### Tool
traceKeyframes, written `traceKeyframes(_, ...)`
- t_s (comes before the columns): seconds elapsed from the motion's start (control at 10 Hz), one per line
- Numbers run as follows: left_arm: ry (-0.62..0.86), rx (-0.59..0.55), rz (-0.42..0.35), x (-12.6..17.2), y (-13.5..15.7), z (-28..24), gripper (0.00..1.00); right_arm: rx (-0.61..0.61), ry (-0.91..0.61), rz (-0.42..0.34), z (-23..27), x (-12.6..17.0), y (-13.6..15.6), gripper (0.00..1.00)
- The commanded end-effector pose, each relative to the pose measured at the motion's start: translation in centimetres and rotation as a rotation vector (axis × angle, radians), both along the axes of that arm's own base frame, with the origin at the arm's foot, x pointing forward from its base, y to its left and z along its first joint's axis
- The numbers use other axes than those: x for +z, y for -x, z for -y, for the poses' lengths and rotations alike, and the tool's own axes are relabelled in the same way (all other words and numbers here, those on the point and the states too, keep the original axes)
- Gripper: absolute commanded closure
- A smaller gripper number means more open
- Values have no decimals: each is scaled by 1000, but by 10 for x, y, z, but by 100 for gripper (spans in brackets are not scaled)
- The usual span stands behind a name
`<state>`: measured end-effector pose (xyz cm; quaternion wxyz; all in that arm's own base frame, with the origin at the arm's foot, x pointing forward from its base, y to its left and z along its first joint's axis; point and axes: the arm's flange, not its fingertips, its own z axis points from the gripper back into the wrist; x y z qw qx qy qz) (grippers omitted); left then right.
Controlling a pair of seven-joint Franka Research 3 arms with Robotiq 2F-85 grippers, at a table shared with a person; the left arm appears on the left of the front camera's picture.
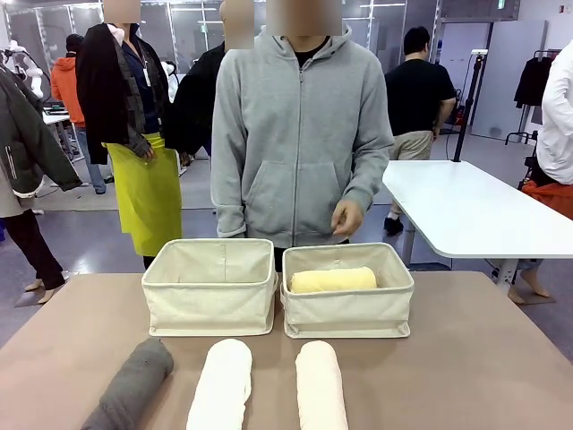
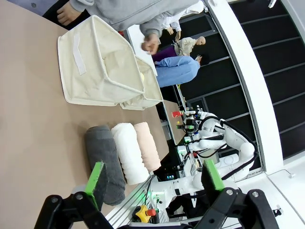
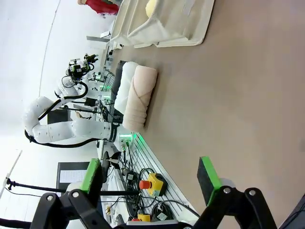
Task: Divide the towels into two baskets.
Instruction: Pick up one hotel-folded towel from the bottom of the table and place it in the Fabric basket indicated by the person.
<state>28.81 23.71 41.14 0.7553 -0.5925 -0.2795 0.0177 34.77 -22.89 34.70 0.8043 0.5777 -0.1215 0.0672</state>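
Lying inside right basket (image 1: 349,315), front view: yellow towel (image 1: 333,280).

Bright, even overhead light; sharp.

Left basket (image 1: 210,300) gapes open above — right basket (image 1: 349,313) half filled by a yellow towel (image 1: 333,280); bare surface (image 1: 474,358) right of the cream towel (image 1: 320,385).

Brown tabletop (image 1: 483,358) near; white table (image 1: 466,210) far right; grey shiny floor (image 1: 89,242); dark glass partitions (image 1: 192,31) at back, clothes rack (image 1: 537,81) far-right corner.
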Motion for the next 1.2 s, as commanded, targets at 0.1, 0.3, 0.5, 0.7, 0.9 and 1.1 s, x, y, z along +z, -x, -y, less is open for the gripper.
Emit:
traceKeyframes(0.1, 12, 3, 15, 1, 3, -1, 0, -8, 4, 9, -6, 1, 5, 0)
traceKeyframes(0.3, 12, 3, 15, 1, 3, -1, 0, -8, 4, 9, -6, 1, 5, 0)
traceKeyframes(0.5, 12, 3, 15, 1, 3, -1, 0, 13, 28, 4, -14, 11, 0, 0)
traceKeyframes(0.7, 12, 3, 15, 1, 3, -1, 0, 61, 164, -75, -75, 35, -4, 0)
traceKeyframes(0.9, 12, 3, 15, 1, 3, -1, 0, 53, 282, -187, -147, 53, -5, 0)
traceKeyframes(1.1, 12, 3, 15, 1, 3, -1, 0, 50, 428, -279, -219, 65, -11, 0)
